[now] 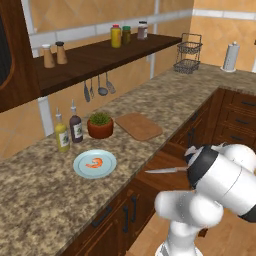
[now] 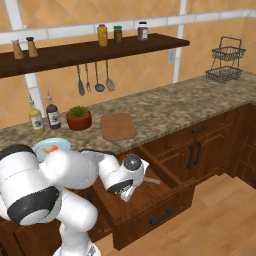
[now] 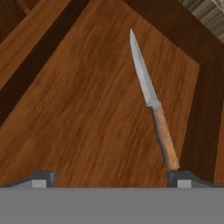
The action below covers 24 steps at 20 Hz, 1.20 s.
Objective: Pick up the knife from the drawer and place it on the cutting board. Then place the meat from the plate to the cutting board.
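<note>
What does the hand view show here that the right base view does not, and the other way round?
Hand view alone: the knife whole, with pale pointed blade and brown handle, lying flat, its handle end close above one fingertip of the open pincer. Right base view alone: the cutting board, the plate with the meat, and the drawer's black handle. Both: the open drawer with its lighter brown floor.

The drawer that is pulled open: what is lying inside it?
Inside the drawer lies the knife, flat on the wooden bottom, with a silvery blade and a brown handle. The open gripper hangs above it. In the base views the arm covers part of the drawer's inside.
</note>
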Tool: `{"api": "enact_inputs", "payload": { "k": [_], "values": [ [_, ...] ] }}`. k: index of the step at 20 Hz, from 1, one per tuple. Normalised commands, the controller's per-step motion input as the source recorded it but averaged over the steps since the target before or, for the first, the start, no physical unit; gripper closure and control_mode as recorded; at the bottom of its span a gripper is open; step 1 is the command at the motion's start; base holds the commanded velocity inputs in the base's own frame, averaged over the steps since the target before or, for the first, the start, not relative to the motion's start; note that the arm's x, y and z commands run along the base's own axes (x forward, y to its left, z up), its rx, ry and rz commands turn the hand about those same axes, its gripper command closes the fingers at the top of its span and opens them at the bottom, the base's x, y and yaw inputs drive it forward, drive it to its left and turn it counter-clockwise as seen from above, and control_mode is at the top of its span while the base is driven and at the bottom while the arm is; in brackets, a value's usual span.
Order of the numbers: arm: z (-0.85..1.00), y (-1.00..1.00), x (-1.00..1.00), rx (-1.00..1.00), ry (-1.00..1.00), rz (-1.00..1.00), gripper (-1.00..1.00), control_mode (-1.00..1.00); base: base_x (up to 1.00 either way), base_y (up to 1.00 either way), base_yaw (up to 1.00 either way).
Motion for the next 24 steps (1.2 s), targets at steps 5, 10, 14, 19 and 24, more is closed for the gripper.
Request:
{"api": "enact_inputs", "payload": {
  "k": [5,10,14,19,24],
  "values": [
    [0.83,0.0,0.23,0.0,0.13,0.22,-1.0,-1.0,0.0,0.0,0.0],
    [0.04,-0.01,0.17,0.0,0.12,0.27,-1.0,-1.0,0.0,0.0,0.0],
    [-0.18,-0.02,0.42,0.03,0.03,0.23,-1.0,-1.0,0.0,0.0,0.0],
    [-0.21,0.0,0.36,0.0,-0.01,0.09,-1.0,-1.0,0.0,0.0,0.0],
    [-0.2,-0.04,0.13,0.0,0.0,0.0,-1.0,-1.0,0.0,0.0,0.0]
  ]
}}
